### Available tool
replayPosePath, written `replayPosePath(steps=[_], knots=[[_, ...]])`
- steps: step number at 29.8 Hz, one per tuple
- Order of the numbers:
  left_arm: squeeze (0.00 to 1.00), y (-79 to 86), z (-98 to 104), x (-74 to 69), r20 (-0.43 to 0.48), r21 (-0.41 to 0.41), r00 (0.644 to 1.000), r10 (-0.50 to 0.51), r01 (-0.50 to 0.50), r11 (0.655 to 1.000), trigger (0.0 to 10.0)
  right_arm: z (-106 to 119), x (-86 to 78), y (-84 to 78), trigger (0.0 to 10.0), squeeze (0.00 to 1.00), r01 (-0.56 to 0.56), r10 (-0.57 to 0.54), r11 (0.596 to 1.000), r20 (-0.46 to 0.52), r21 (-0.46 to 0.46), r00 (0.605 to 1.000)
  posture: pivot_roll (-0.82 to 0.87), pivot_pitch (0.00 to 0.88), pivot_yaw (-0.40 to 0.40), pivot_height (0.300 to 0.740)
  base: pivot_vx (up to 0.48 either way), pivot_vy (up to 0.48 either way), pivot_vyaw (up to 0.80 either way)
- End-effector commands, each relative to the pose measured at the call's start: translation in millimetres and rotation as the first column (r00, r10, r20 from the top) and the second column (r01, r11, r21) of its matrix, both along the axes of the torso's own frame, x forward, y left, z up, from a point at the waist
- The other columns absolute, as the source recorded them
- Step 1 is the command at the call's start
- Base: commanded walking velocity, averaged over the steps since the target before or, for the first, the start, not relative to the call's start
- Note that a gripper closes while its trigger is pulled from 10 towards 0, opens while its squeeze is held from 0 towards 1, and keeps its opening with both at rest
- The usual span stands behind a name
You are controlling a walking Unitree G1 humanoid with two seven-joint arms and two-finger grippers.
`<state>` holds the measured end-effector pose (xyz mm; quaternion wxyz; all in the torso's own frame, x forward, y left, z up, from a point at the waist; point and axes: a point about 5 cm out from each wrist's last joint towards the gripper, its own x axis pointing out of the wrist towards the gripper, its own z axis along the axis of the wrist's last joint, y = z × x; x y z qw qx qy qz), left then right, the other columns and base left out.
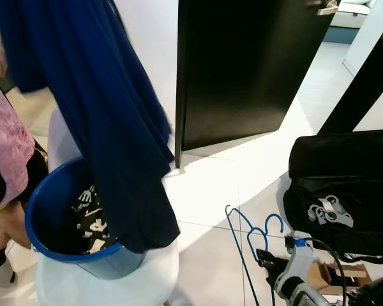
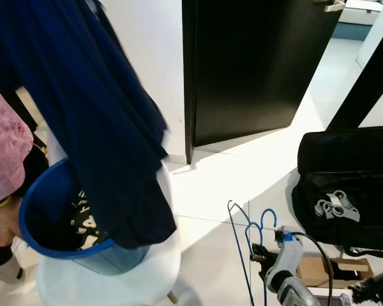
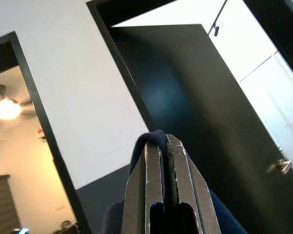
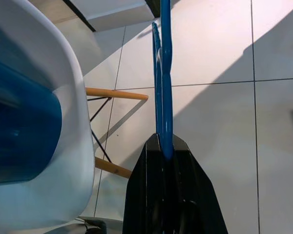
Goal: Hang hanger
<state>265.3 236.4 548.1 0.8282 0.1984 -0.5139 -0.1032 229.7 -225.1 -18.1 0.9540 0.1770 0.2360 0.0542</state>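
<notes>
A navy garment (image 1: pixel 99 108) hangs from above, its cloth pinched high between the closed fingers of the left gripper (image 3: pixel 165 146); lifted this way, the hem drapes down in front of the rim of a blue bucket (image 1: pixel 41 220) well below that gripper, so the fabric falls straight and, it seems, ready to take a hanger. The bucket sits on a white chair (image 1: pixel 150 271), which keeps the laundry at working height; patterned black-and-white clothes (image 1: pixel 92 220) lie inside it. Low on the other side, the right gripper (image 2: pixel 260 257) is clenched on the blue hanger (image 1: pixel 252 231), gripping the wire edge-on so that the hook end points up and away from the fingers; the hanger is thus in the air just above the tiled floor (image 1: pixel 210 191), well apart from the garment and lower than it. Beyond the right gripper a black bag (image 1: pixel 345 185) rests on the floor; behind it an open dark door (image 1: pixel 242 70) lets sunlight across the tiles. A person in a pink top (image 1: pixel 6 146) stands on the far side of the bucket from the hanger. Judging by the two holds, the hanger has yet to reach the garment or any rail.
</notes>
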Motion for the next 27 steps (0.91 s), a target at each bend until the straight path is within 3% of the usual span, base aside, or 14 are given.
replayPosePath(steps=[1, 3, 7, 9, 12, 15, 16, 17, 20, 21, 24, 27], knots=[[0.0, 3.0, 8.0, -7.2, 0.039, 0.012, 0.999, 0.031, -0.031, 0.999, 0.0, -3.2, -3.5, -1.4, 10.0, 0.0, 0.016, -0.016, 1.0, -0.009, 0.0, 1.0, 0.03, 0.067, -0.012, 0.74, 0.0, 0.0, 0.0], [0.0, 3.0, 8.0, -7.2, 0.039, 0.012, 0.999, 0.031, -0.031, 0.999, 0.0, -3.2, -3.5, -1.4, 10.0, 0.0, 0.016, -0.016, 1.0, -0.009, 0.0, 1.0, 0.03, 0.067, -0.012, 0.74, 0.0, 0.0, 0.0], [0.0, -10.7, 4.8, -3.4, 0.02, 0.064, 0.998, -0.064, 0.062, 0.996, 0.0, -3.8, -3.7, -2.1, 10.0, 0.0, 0.019, -0.019, 1.0, -0.009, -0.001, 1.0, 0.03, 0.061, -0.01, 0.74, 0.0, 0.0, 0.0], [0.0, -20.7, -13.5, 8.7, -0.07, 0.126, 0.982, -0.173, 0.181, 0.975, 0.0, -4.4, -4.3, -2.5, 10.0, 0.0, 0.021, -0.021, 1.0, -0.01, -0.002, 1.0, 0.03, 0.06, -0.012, 0.74, 0.0, 0.0, 0.0], [0.0, -22.9, -20.5, 14.0, -0.104, 0.149, 0.974, -0.2, 0.214, 0.965, 0.0, -4.5, -4.4, -2.6, 10.0, 0.0, 0.021, -0.021, 1.0, -0.01, -0.002, 1.0, 0.03, 0.06, -0.012, 0.74, 0.0, 0.0, 0.0], [0.0, -27.5, -61.0, 30.1, -0.265, 0.203, 0.93, -0.253, 0.311, 0.929, 0.0, -4.9, -4.9, -2.8, 10.0, 0.0, 0.021, -0.021, 1.0, -0.01, -0.002, 1.0, 0.02, 0.064, -0.012, 0.74, 0.0, 0.0, 0.0], [0.0, -28.5, -77.4, 31.4, -0.324, 0.225, 0.908, -0.265, 0.346, 0.911, 0.0, -5.0, -5.2, -2.9, 10.0, 0.0, 0.02, -0.021, 1.0, -0.01, -0.002, 1.0, 0.02, 0.068, -0.015, 0.74, 0.0, 0.0, 0.0], [0.0, -28.5, -77.4, 31.4, -0.324, 0.225, 0.908, -0.265, 0.346, 0.911, 0.0, -5.0, -5.2, -2.9, 10.0, 0.0, 0.02, -0.021, 1.0, -0.01, -0.002, 1.0, 0.02, 0.068, -0.015, 0.74, 0.0, 0.0, 0.0], [0.0, -28.3, -112.3, 27.7, -0.475, 0.276, 0.834, -0.281, 0.444, 0.852, 0.1, -5.1, -5.6, -3.5, 10.0, 0.0, 0.018, -0.018, 1.0, -0.012, -0.002, 1.0, 0.02, 0.071, -0.019, 0.74, 0.0, 0.0, 0.0], [0.0, -26.8, -120.4, 25.6, -0.517, 0.277, 0.807, -0.286, 0.473, 0.836, 0.7, -5.2, -5.6, -3.6, 10.0, 0.0, 0.017, -0.017, 1.0, -0.012, -0.002, 1.0, 0.02, 0.073, -0.019, 0.74, 0.0, 0.0, 0.0], [0.0, -20.8, -136.7, 18.9, -0.594, 0.28, 0.756, -0.275, 0.515, 0.81, 0.9, -5.5, -5.6, -3.8, 10.0, 0.0, 0.014, -0.014, 1.0, -0.014, -0.001, 1.0, 0.02, 0.074, -0.02, 0.74, 0.0, 0.0, 0.0], [0.0, -18.8, -142.0, 16.7, -0.621, 0.283, 0.736, -0.268, 0.53, 0.799, 1.3, -5.6, -5.6, -3.8, 10.0, 0.0, 0.014, -0.014, 1.0, -0.014, -0.001, 1.0, 0.02, 0.074, -0.02, 0.74, 0.0, 0.0, 0.0]])
